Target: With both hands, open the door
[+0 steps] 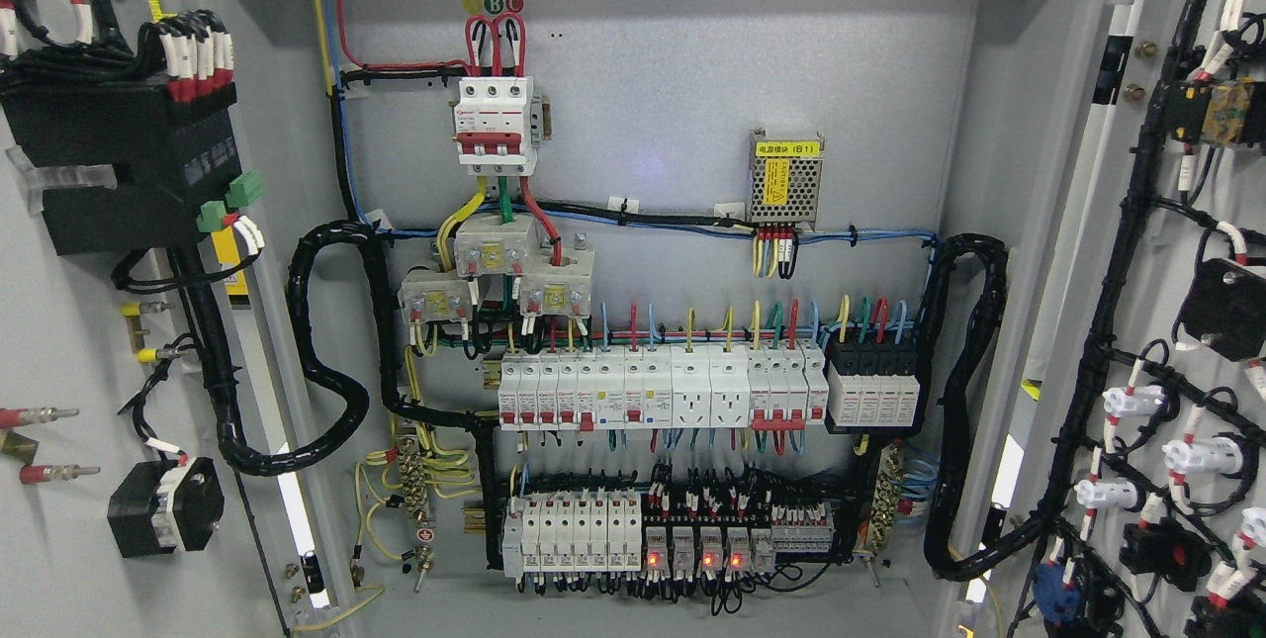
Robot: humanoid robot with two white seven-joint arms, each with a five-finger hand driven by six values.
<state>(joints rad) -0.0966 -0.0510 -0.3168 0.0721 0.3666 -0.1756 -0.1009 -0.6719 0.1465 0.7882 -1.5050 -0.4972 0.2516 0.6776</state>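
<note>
Both doors of a grey electrical cabinet stand swung wide. The left door fills the picture's left edge, its inner face carrying black modules and wired terminals. The right door fills the right edge, with black cable bundles and white connectors on its inside. Between them the cabinet's back panel is in full view. Neither of my hands nor any arm shows in the head view.
On the back panel sit a three-pole main breaker, a small power supply with a yellow label, two rows of white breakers, and relays with red lights. Thick black conduit loops to each door.
</note>
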